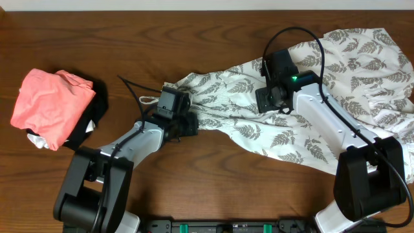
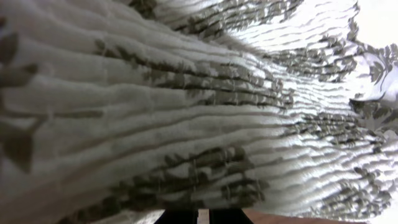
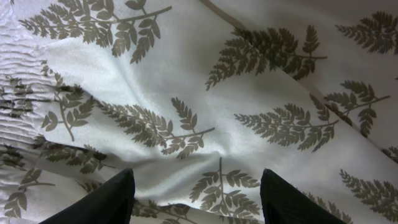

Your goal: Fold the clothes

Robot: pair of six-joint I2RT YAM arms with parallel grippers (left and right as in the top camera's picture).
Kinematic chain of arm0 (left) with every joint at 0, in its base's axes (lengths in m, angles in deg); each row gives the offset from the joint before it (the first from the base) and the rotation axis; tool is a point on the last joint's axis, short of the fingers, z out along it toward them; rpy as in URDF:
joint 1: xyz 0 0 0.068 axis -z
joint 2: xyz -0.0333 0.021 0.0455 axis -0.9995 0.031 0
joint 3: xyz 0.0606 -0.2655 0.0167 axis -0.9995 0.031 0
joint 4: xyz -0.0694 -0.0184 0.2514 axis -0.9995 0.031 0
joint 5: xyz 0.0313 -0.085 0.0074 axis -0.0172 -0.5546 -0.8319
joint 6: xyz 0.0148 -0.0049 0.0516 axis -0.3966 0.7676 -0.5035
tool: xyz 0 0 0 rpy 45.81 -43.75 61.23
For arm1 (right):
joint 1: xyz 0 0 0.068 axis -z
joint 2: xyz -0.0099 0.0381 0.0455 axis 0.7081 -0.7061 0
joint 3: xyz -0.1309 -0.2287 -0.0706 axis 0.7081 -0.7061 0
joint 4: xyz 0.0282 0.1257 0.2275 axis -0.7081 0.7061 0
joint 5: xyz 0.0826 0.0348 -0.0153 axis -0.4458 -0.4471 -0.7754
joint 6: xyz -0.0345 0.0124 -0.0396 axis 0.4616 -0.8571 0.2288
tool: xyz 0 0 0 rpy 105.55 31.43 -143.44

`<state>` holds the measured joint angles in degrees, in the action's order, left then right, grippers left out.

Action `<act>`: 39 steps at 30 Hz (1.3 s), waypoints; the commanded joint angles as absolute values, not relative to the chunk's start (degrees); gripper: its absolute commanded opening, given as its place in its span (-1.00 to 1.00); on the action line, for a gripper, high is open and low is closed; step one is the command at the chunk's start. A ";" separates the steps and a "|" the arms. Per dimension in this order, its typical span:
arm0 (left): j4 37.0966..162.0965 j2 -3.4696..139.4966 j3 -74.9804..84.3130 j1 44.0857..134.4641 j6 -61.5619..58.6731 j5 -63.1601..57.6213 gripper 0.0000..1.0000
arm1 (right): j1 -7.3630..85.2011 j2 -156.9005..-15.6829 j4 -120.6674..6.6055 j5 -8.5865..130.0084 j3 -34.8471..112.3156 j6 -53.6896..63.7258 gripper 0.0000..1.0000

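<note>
The clothes [image 1: 349, 77], a white garment printed with grey fern leaves, lie stretched across the table from the centre to the right edge. My left gripper [image 1: 184, 110] is shut on its gathered, ribbed left end. In the left wrist view this ribbed fabric [image 2: 186, 106] fills the frame, and the gripper [image 2: 203, 216] shows its dark fingers pressed close together at the bottom edge. My right gripper [image 1: 268, 98] hovers over the middle of the garment. In the right wrist view the gripper [image 3: 198, 190] stands open, fingers wide apart, with smooth fern cloth [image 3: 205, 93] lying beneath and nothing pinched.
A salmon-pink folded garment [image 1: 50, 103] rests on a black folded cloth [image 1: 92, 122] at the left side of the table. A thin white strap loop [image 1: 148, 100] lies just left of the left gripper. Bare wood table [image 1: 194, 39] runs along the back.
</note>
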<state>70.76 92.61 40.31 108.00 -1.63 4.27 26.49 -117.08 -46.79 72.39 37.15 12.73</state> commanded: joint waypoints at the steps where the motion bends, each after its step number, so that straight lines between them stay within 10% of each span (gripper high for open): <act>1: 70.21 92.99 40.45 108.08 -1.32 7.66 -0.81 | 26.71 -116.84 -46.73 72.81 37.70 12.30 0.26; 20: 80.96 97.29 40.31 105.92 3.13 1.01 -0.82 | 26.69 -116.84 -45.98 72.77 37.70 12.30 0.27; 39: 94.80 95.43 40.27 78.05 -3.62 6.13 -0.88 | 26.71 -116.79 -45.20 72.79 37.72 12.27 0.42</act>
